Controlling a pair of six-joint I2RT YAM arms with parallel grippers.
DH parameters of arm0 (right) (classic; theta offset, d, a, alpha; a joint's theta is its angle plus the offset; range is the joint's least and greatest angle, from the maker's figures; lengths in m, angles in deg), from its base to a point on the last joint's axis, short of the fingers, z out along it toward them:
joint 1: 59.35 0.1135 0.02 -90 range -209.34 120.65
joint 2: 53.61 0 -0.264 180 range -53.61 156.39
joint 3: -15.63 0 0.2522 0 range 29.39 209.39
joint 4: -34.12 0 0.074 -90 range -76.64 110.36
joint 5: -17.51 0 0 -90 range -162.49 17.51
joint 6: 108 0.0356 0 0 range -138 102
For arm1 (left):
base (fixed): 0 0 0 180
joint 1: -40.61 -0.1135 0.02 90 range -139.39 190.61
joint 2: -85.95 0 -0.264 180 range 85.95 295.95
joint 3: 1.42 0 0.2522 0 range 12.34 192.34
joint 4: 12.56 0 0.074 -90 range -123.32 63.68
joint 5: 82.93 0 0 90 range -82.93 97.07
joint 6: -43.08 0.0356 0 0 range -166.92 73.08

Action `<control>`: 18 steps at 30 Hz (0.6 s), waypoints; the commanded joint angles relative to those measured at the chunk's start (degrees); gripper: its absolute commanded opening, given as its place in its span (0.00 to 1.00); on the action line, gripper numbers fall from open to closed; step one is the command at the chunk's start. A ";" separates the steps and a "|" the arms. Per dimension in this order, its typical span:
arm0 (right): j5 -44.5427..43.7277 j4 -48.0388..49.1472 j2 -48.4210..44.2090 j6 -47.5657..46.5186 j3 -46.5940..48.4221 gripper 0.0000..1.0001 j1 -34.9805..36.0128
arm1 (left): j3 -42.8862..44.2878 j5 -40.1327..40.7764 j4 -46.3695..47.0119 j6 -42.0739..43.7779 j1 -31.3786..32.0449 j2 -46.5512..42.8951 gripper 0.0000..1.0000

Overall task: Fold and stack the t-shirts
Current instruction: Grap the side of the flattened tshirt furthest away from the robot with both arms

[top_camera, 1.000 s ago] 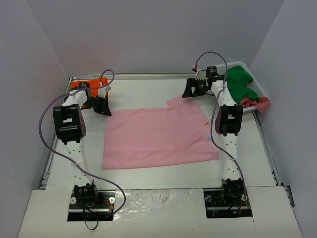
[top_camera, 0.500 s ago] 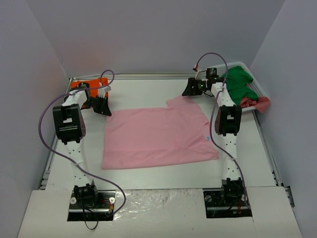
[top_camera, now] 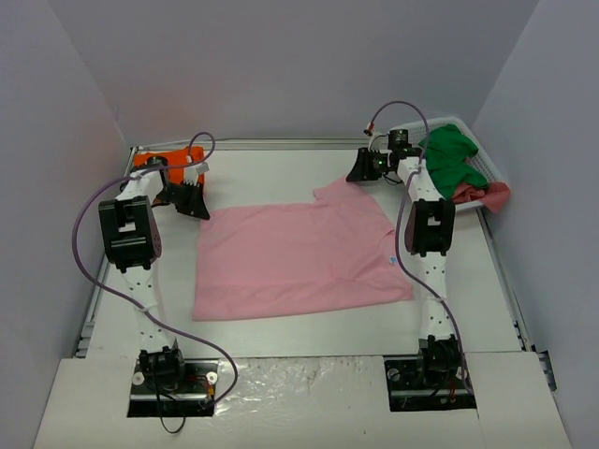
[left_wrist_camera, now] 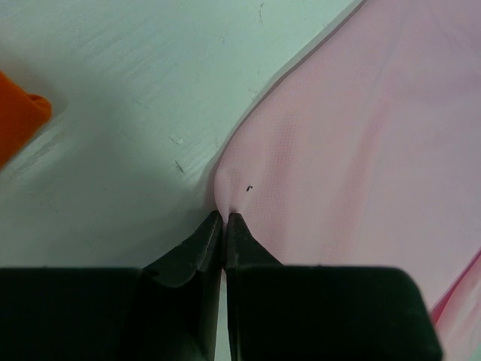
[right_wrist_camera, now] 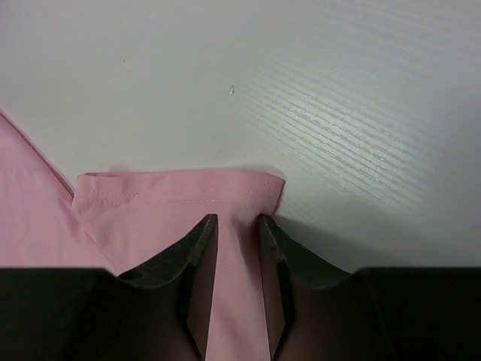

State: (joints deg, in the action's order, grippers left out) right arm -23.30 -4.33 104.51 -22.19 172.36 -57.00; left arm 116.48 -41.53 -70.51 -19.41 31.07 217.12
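left gripper (left_wrist_camera: 224,214): jaws closed tight; a puckered bit of the pink shirt's edge is pinched at the tips
right gripper (right_wrist_camera: 237,218): jaws narrow with a slim gap, tips set down either side of a sleeve strip; the cloth between them lies flat, not bunched
pink shirt (top_camera: 299,253): spread flat on the counter (top_camera: 271,178) between the two sets of jaws; one far corner at the left jaws, the far sleeve at the right jaws
shirt at left jaws: body fans out ahead and to one side of the tips, bare counter on the other side
sleeve at right jaws: hem just ahead of the tips, bare counter beyond
orange shirt (top_camera: 178,155): bunched just behind the left jaws, apart from the pink shirt
basket (top_camera: 482,168): just beside the right jaws on the outer side, holding green cloth (top_camera: 449,154)
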 commanded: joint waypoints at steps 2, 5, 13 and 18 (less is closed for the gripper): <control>-6.91 -7.57 6.14 -0.47 -0.86 0.23 1.43 | 0.45 1.75 -2.84 1.67 -0.65 -0.92 0.02; -7.53 -7.57 6.32 -0.30 -0.07 0.13 1.43 | 0.98 1.75 -3.28 1.67 -0.65 -0.48 0.02; -8.23 -7.57 5.79 -0.38 0.72 0.00 1.60 | 2.56 6.67 -0.73 -3.51 -0.74 -1.18 0.02; -7.97 -7.57 3.08 -1.17 0.99 0.00 1.96 | 2.65 10.10 3.05 -8.52 -0.74 -4.34 0.02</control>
State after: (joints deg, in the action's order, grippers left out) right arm -25.96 -4.77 105.65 -21.25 174.27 -56.34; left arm 117.33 -36.81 -69.68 -25.08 31.04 216.86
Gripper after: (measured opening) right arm 0.005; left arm 0.035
